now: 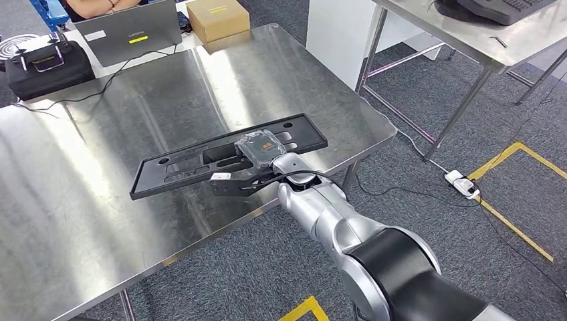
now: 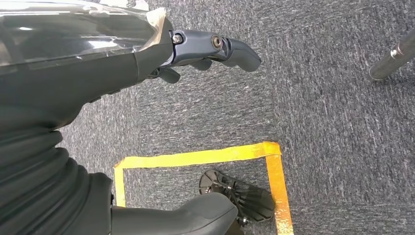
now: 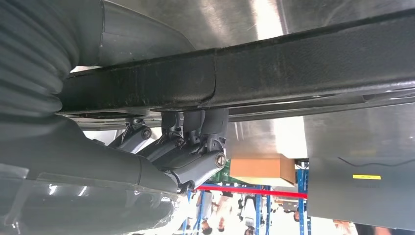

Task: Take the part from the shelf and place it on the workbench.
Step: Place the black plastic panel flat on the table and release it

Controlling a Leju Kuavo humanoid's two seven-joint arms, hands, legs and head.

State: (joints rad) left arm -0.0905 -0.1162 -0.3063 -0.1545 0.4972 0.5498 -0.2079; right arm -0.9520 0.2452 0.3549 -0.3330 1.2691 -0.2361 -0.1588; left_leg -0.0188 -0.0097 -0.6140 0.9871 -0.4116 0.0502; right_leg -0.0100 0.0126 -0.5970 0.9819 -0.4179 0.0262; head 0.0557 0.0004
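The part (image 1: 148, 175) is a long flat black plate with cut-outs, lying slantwise low over the steel workbench (image 1: 100, 147) near its front right corner. My right hand (image 1: 257, 157) grips it around its near long edge, a little right of its middle. In the right wrist view the dark fingers (image 3: 193, 147) wrap the edge of the part (image 3: 293, 63), with the steel top behind it. Whether the plate touches the table I cannot tell. My left hand (image 2: 205, 54) hangs over the grey carpet, fingers apart, holding nothing.
At the far end of the workbench are a grey laptop (image 1: 130, 30), a cardboard box (image 1: 217, 18) and a black bag (image 1: 47, 67). A second steel table (image 1: 461, 33) stands to the right. A power strip (image 1: 463, 184), cables and yellow tape (image 1: 515, 227) lie on the floor.
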